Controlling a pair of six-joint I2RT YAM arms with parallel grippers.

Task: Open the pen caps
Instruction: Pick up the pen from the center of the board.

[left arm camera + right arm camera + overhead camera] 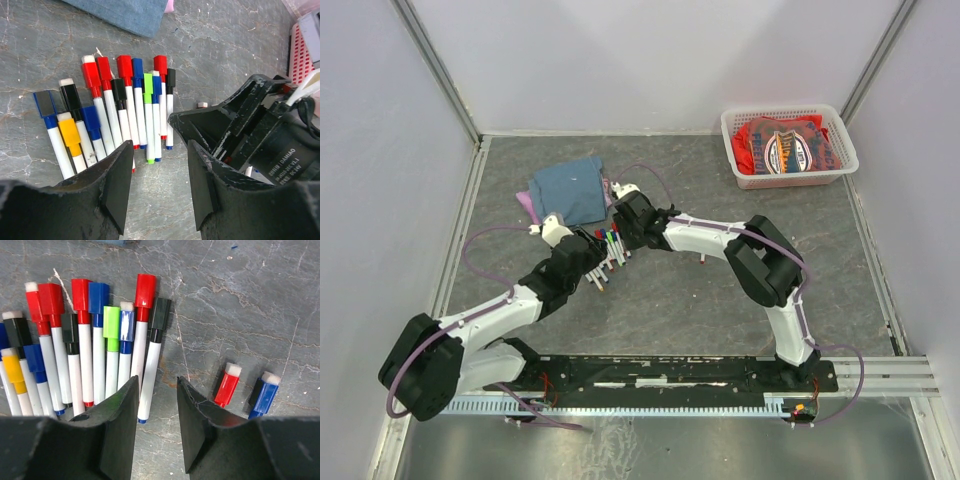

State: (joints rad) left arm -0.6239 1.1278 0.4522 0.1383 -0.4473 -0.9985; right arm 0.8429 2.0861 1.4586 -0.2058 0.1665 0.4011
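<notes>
We see a bunch of pens (86,365) with white bodies. They lie side by side on the grey surface (720,300), a bit left of the middle. Most of the pen caps (80,294) sit on their pens. We can see red, blue, green, black and yellow ones, and they point away from the two arms.

Two caps lie alone on the surface, to the right of the bunch. One is a red cap (227,385) and one is a blue cap (262,392). They are near each other but do not touch. Each one has a white tip.

The left gripper (159,150) hangs over the near ends of the pens. Its fingers stand wide apart. Only the surface and some pen ends show between them, so it holds nothing.

The right gripper (157,382) is just beside it, on the right. It is also low over the near ends of the pens. Its fingers are partly open, and it holds nothing. A pen with a black cap lies just by its left finger.

A blue cloth (570,190) lies far and left of the pens. A white basket (795,180) stands in the far right corner, with something red and orange inside.
</notes>
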